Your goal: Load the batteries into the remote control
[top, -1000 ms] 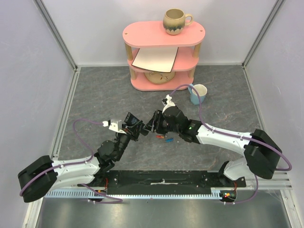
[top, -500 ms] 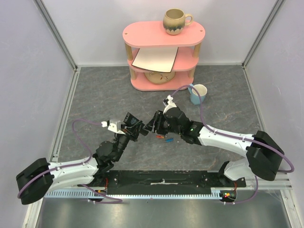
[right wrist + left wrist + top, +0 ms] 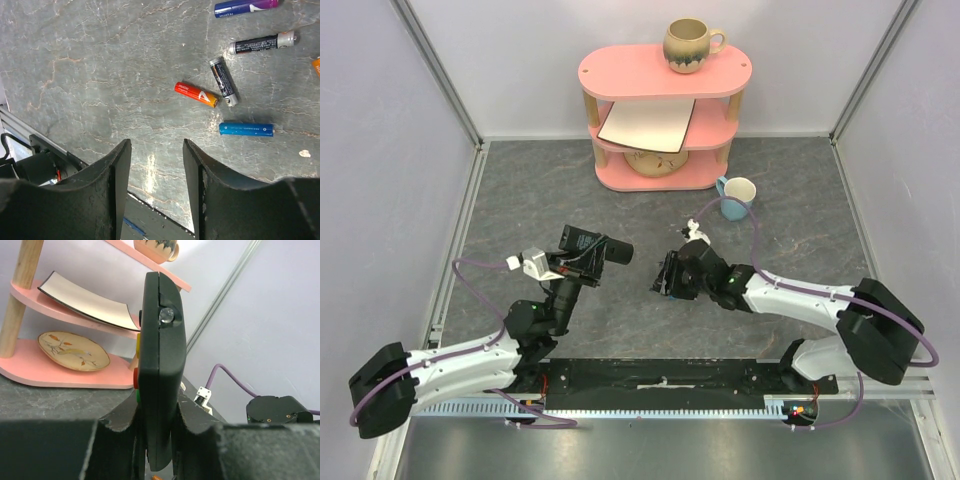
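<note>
Top external view, from the near edge outward: two arms rise from their bases and reach over the grey tabletop (image 3: pixel 520 200). The left hand (image 3: pixel 159 440) is clamped on the remote control (image 3: pixel 160 355), gripping it near one end. From above, the remote shows as a dark bar pointing right, toward the other arm but well apart from it. In the left wrist view it runs out edge-on from between the two fingers (image 3: pixel 122 427), with red, yellow and green buttons peeking along its left side.

The right hand (image 3: pixel 156 150) hangs over the tabletop with its fingers spread and nothing between them. Just beyond its fingertips, in the right wrist view, the batteries (image 3: pixel 223 87) lie loose on the stone-patterned surface. A red-orange battery (image 3: pixel 196 94) lies nearest, its far end right beside a black-and-silver battery (image 3: pixel 220 72). A blue battery (image 3: pixel 246 129) lies near them, apart from both. Farther on lies a second black-and-silver battery (image 3: pixel 262 43), and a blue-and-purple battery (image 3: pixel 245 7) sits at the top edge of that view. From above the batteries cannot be made out.

Behind the right arm a pale blue mug (image 3: pixel 737 197) stands on the tabletop. At the back wall is a pink shelf (image 3: pixel 620 72) of three tiers. A brown mug (image 3: pixel 692 45) stands on top, a white square plate (image 3: pixel 647 125) lies tilted on the middle tier, and a patterned plate (image 3: pixel 655 162) rests on the bottom one.
</note>
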Robot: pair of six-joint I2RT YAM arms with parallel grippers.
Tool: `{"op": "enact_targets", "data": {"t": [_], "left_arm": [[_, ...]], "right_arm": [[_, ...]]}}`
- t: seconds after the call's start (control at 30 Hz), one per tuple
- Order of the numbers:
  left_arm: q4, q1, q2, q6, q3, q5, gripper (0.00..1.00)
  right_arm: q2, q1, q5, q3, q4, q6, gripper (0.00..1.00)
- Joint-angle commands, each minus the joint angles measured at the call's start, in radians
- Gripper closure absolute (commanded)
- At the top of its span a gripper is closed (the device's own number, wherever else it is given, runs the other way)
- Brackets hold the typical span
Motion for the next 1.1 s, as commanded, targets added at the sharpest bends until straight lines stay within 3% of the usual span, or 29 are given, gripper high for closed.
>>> {"op": "enact_targets", "data": {"t": [0.0,0.13,0.3,0.67,1.07], "left_arm": [[0.071,-0.004,0.004,0.043,0.031,-0.026,0.98],[0.050,-0.002,0.006,0.015,0.028,-0.028,0.98],[0.034,-0.004,0.018,-0.011,0.034,-0.025,0.98],[0.020,-0.002,0.079,-0.039,0.077,0.009,0.98],[0.017,-0.002,0.083,-0.045,0.081,0.018,0.98]], "right_arm": [[-0.064,-0.001,0.039,-0.002,0.014,-0.010,0.45],[-0.170,-0.001,0.065,0.001,0.046,-0.011,0.20],[-0.221,-0.001,0.059,0.059,0.082,-0.042,0.02],[-0.072,0.000,0.021,0.263,0.095,-0.085,0.02],[-0.025,0.000,-0.014,0.242,0.167,-0.050,0.02]]}}
